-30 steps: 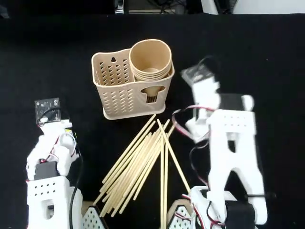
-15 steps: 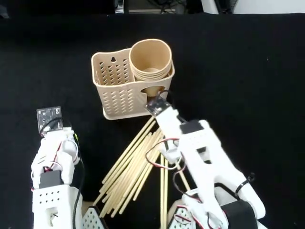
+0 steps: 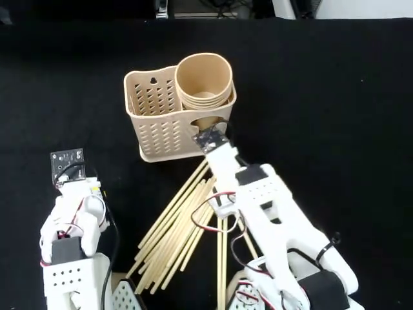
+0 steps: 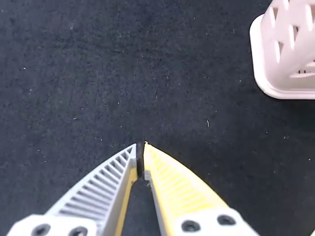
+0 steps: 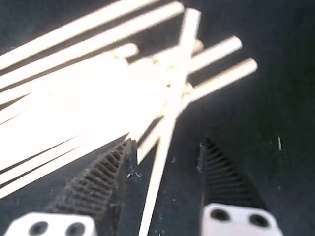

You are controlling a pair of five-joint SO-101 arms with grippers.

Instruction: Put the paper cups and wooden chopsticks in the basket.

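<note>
When shutting the spread right pincer [image 5: 166, 142] on the lone chopstick [image 5: 154, 189] lying between its jaws, risks levering the wooden chopsticks [image 5: 93, 93] crossed just ahead and scattering them. Paper cups [image 3: 204, 81] already in the basket [image 3: 158, 135] beyond; left pincer [image 4: 140, 146] pressed together, holding nothing.

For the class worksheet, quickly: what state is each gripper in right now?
Left gripper: closed, holding nothing.
Right gripper: open, astride one of the wooden chopsticks, not gripping it.

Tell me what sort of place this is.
Probably a robotics test bench: a black-covered table, a left arm and right arm side by side, and a basket holding paper cups beside loose chopsticks.
</note>
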